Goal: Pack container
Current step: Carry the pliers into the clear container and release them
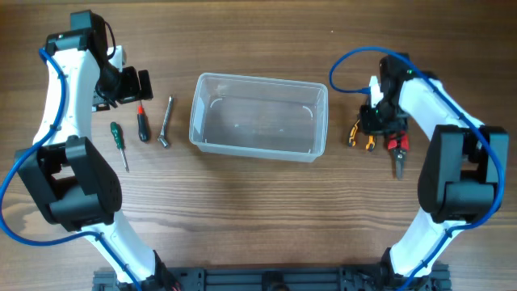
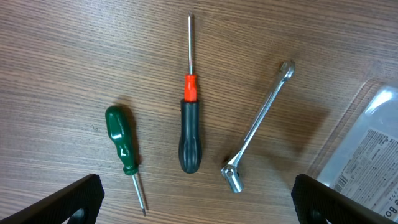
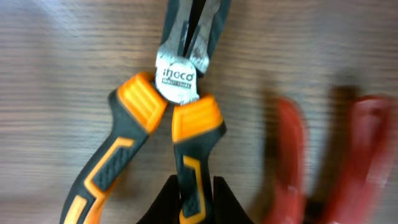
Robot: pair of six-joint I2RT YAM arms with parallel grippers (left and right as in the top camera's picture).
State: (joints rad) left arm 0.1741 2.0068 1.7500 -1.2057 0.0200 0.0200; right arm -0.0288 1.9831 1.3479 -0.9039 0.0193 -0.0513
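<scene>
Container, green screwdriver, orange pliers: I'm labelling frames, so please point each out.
container [image 1: 258, 121], overhead view, bare floor
green screwdriver [image 2: 120, 127], left wrist view, handle
orange pliers [image 3: 177, 78], right wrist view, pivot

Overhead looks straight down on the desk [image 1: 258, 210]; left wrist shares its wrench [image 2: 261, 121], right wrist, far closer, its orange pliers [image 3: 177, 81]

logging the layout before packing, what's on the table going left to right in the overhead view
green screwdriver → black and red screwdriver → wrench → container → orange pliers → red pliers
</scene>
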